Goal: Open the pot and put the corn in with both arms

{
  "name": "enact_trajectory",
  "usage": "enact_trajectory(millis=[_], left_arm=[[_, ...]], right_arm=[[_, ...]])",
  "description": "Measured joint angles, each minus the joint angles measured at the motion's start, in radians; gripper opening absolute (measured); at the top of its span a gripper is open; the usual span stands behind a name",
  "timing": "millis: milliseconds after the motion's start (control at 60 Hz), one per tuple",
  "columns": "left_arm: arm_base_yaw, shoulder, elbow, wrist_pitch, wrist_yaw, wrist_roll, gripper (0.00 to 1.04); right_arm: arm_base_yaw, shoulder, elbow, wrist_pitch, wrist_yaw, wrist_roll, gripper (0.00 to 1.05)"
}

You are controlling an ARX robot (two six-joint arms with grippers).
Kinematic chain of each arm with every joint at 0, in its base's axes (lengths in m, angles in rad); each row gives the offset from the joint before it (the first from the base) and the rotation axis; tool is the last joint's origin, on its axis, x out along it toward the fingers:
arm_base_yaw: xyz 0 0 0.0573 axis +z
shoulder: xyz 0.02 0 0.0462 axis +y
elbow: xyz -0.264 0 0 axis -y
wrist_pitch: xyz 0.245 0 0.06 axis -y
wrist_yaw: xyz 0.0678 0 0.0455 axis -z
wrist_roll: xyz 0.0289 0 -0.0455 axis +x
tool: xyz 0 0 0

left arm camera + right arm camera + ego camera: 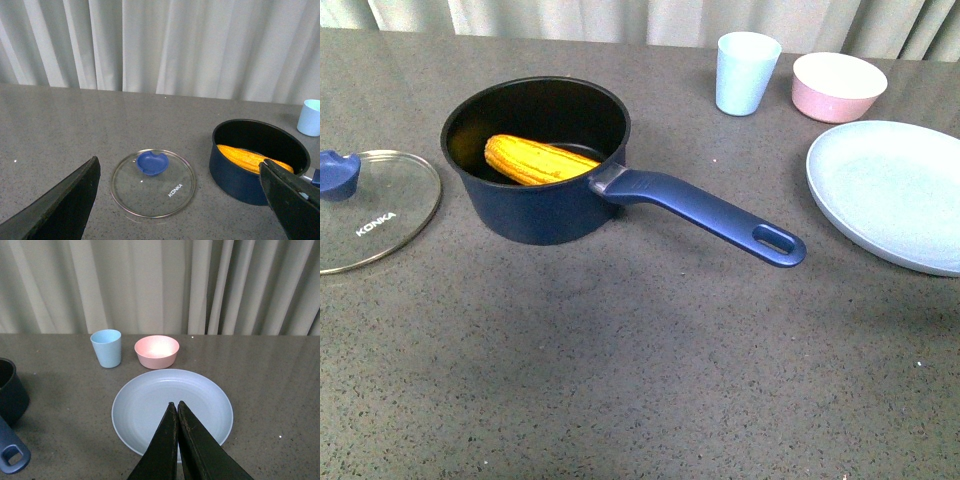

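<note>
**Yellow corn in the pot, lid off: both arms only need to back away clean**

Grey stone-look table (650, 380) lies bare nearest the robot, and neither arm shows in the front view. By my reading the task is all but done, so the step in hand is a tidy retreat: lift straight up, keep clear of the long handle (705, 212), which points toward the right side, and do not nudge the lid.

The left gripper (180, 200) hangs spread wide above the lid, holding nothing. The right gripper (177, 412) has its fingers pressed together with nothing between them, hovering over the plate.

The glass lid (370, 215) lies flat on the table, knob up, just left of the pot and apart from it. The pot (535, 165) stands upright and open; the corn (538, 160) rests inside, slanted across the black floor with one end toward the handle side.

The pale blue plate (890, 195) on the right carries nothing. Farther back, the blue cup (747, 72) and the pink bowl (838, 86) stand side by side; the bowl looks empty, while the cup's inside is hidden.
</note>
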Motion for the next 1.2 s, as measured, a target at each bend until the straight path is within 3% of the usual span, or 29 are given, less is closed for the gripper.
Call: enact_trajectory(millis=[651, 751, 1034, 1201], left_arm=[[0.0, 0.0, 0.0, 0.0, 0.0, 0.0, 0.96], [0.0, 0.0, 0.0, 0.0, 0.0, 0.0, 0.96], [0.0, 0.0, 0.0, 0.0, 0.0, 0.0, 0.96], [0.0, 0.0, 0.0, 0.0, 0.0, 0.0, 0.96]], right_arm=[[0.0, -0.204, 0.0, -0.203, 0.0, 0.0, 0.02], [0.0, -0.329, 0.0, -0.358, 0.002, 0.0, 0.02], [0.0, -0.375, 0.0, -0.379, 0.0, 0.0, 0.02], [0.0, -0.376, 0.0, -0.379, 0.0, 0.0, 0.28]])
